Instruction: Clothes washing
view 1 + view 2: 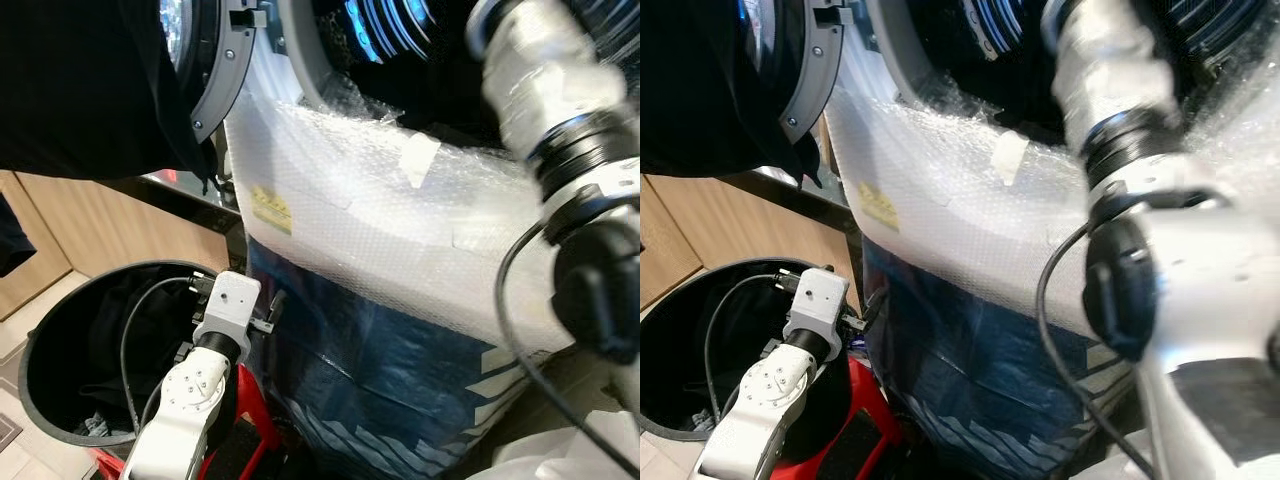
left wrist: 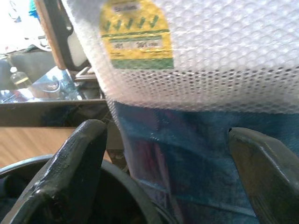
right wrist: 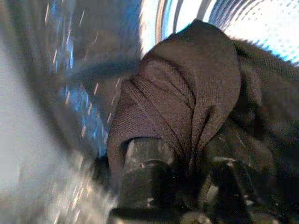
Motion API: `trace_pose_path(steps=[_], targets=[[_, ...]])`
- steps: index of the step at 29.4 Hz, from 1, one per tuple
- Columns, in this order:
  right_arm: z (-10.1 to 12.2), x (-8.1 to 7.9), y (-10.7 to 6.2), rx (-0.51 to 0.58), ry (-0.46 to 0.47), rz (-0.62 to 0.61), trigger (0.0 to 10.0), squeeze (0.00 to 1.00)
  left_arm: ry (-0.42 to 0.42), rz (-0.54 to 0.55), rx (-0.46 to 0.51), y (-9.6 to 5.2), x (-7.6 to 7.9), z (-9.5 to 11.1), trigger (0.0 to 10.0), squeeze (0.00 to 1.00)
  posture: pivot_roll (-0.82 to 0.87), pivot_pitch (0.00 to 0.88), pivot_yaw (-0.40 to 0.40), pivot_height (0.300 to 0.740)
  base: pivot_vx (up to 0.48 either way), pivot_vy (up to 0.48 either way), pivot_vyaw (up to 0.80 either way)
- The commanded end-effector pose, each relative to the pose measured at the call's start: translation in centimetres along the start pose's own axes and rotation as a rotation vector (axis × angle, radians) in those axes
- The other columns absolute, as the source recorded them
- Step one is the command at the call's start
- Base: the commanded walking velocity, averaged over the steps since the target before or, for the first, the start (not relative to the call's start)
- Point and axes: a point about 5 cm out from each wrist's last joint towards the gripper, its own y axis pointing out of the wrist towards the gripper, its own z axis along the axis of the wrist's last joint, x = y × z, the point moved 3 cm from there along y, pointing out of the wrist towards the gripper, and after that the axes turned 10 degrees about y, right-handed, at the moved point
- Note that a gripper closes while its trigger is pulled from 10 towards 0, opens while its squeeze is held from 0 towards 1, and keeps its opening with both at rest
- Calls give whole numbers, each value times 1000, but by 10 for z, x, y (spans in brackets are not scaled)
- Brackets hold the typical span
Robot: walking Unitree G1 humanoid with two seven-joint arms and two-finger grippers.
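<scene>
Head views: the right arm (image 1: 560,130) reaches up into the washing machine drum (image 1: 380,30); the left arm (image 1: 200,385) hangs over the black laundry basket (image 1: 40,340).

Left wrist view: the left gripper (image 2: 163,154) stands spread and empty beside the bubble-wrapped washing machine front (image 2: 210,56).

Right wrist view: the right gripper (image 3: 187,172) is clamped on a dark garment (image 3: 187,98) inside the drum.

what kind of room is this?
Probably a home laundry corner. A front-loading washing machine stands wrapped in bubble wrap with its round door open, a black laundry basket of clothes sits beside it, and the right gripper holds a dark garment.
</scene>
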Motion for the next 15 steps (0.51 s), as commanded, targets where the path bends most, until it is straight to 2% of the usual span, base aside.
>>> trace_pose_path(steps=[1, 4, 5, 6, 7, 9, 11, 15], targets=[[-12, 4, 0, -38, 1, -14, 10000, 0, 9, -11, -2, 1, 3, 0, 10000, 0, 45, 40, -66, 740, 0, 0, 0], [-30, 5, -2, -78, 34, -22, 10000, 0, 7, -15, -3, 2, 5, 0, 10000, 0, 45, 40, -66, 740, 0, 0, 0], [-35, 5, -2, -94, 37, -16, 10000, 137, 6, -16, -2, 2, 5, 1, 10000, 0, 49, 39, -60, 740, 0, 0, 0], [-39, 4, -2, -105, 38, -9, 10000, 137, 6, -17, -2, 2, 6, 1, 10000, 0, 49, 39, -60, 740, 0, 0, 0], [-41, 4, -3, -110, 27, -2, 10000, 1000, 7, -19, -2, 2, 6, 1, 10000, 0, 45, 41, -60, 740, 0, 0, 0], [-39, 8, -3, -102, 15, -5, 10000, 1000, 9, -18, -2, 2, 5, 1, 10000, 0, 41, 40, -59, 740, 0, 0, 0], [-33, 15, -3, -80, 45, -21, 10000, 1000, 10, -16, -3, 2, 5, 1, 10000, 0, 33, 45, -57, 740, 0, 0, 0], [-30, 17, -2, -68, 41, -3, 10000, 1000, 9, -22, -4, 2, 7, 1, 10000, 0, 20, 51, -52, 740, 0, 0, 0]])
